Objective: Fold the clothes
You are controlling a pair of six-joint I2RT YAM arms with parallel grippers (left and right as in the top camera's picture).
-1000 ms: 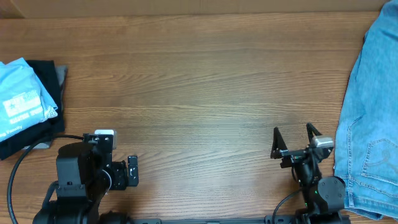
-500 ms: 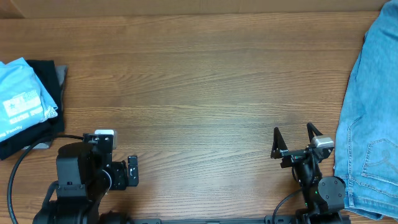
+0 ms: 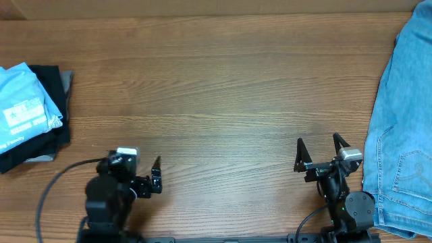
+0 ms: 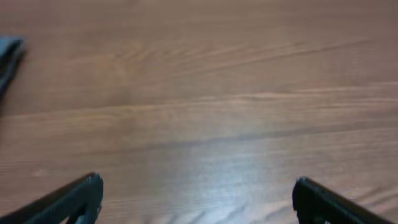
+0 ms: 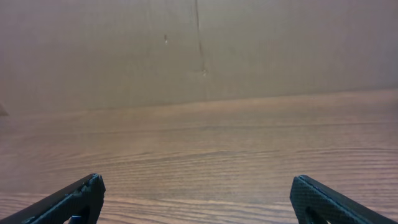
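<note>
T-shirt point(image 3: 23, 111) folded on black garment point(image 3: 55, 94), jeans point(image 3: 405, 101) opposite

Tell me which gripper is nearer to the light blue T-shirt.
Left. The left gripper sits just right of the T-shirt, closer to the robot's base. The right gripper is far across the table, beside the jeans.

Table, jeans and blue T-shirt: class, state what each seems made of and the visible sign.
Table: wood or wood-look laminate, satin sheen; long grain lines. Jeans: faded blue denim, matte; stitched seams and a pocket. T-shirt: thin soft knit, possibly cotton; folded flat, printed lettering.
</note>
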